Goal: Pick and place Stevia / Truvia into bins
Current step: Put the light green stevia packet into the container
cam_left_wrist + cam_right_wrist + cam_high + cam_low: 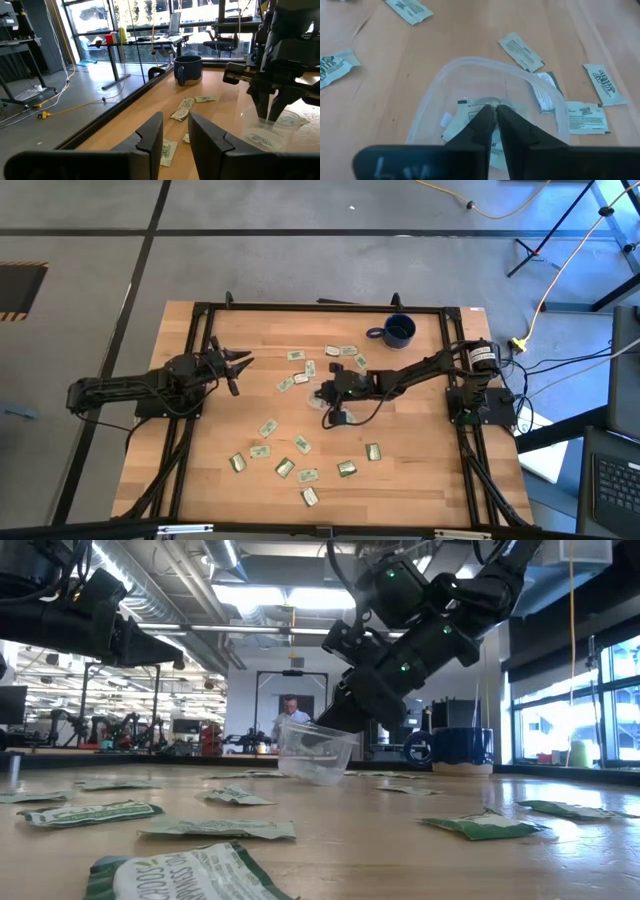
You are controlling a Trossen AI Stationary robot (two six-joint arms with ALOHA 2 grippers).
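Right gripper (495,117) hung directly over clear cup (470,70) at frame centre, fingertips barely parted, grasping nothing; sachet (470,112) lay in cup below. Left gripper (238,367), released, centre-left.

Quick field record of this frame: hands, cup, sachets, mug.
right hand: over the clear cup, fingers nearly together, tips just above a sachet in the cup
left hand: waiting at table's left, fingers apart, empty
cup: mid-table, tilted in low view
loose sachets: scattered over table
blue mug: far edge, upright
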